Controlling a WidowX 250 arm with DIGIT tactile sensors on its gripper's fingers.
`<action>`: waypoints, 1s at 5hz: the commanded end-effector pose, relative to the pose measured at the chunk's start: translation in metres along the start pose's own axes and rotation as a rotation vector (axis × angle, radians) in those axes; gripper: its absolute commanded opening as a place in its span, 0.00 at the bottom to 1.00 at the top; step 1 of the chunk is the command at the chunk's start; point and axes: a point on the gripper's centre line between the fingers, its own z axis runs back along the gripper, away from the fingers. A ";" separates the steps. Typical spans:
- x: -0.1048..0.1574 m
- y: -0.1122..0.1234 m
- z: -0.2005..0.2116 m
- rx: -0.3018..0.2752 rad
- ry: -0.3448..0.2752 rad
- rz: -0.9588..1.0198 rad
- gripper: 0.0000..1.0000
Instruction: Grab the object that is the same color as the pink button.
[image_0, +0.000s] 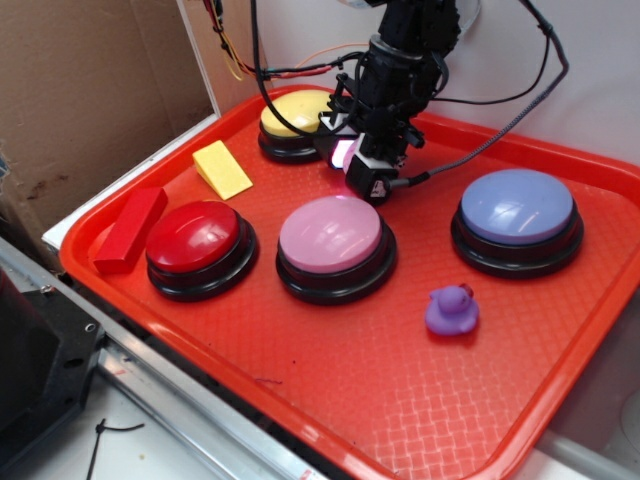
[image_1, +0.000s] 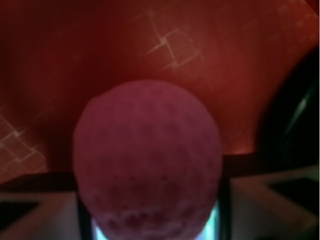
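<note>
The small pink dimpled ball (image_0: 344, 152) sits between the fingers of my black gripper (image_0: 356, 165), behind the large pale-pink button (image_0: 331, 234) at the middle of the tray. In the wrist view the ball (image_1: 147, 155) fills the centre, blurred and very close. My gripper (image_1: 150, 202) is shut on it, with a pale finger (image_1: 45, 210) pressing its left side and another against its right side. Red tray floor shows beyond the ball.
On the red tray (image_0: 400, 400) stand a red button (image_0: 194, 237), a lavender-blue button (image_0: 517, 206) and a yellow button (image_0: 292, 112). A purple toy duck (image_0: 452, 310), a yellow wedge (image_0: 222, 168) and a red block (image_0: 131, 228) lie around them. Cables hang behind the arm.
</note>
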 end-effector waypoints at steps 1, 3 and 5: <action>-0.061 -0.017 0.106 -0.070 -0.319 0.173 0.00; -0.161 -0.028 0.171 -0.208 -0.314 0.380 0.00; -0.204 -0.015 0.236 -0.128 -0.361 0.355 0.00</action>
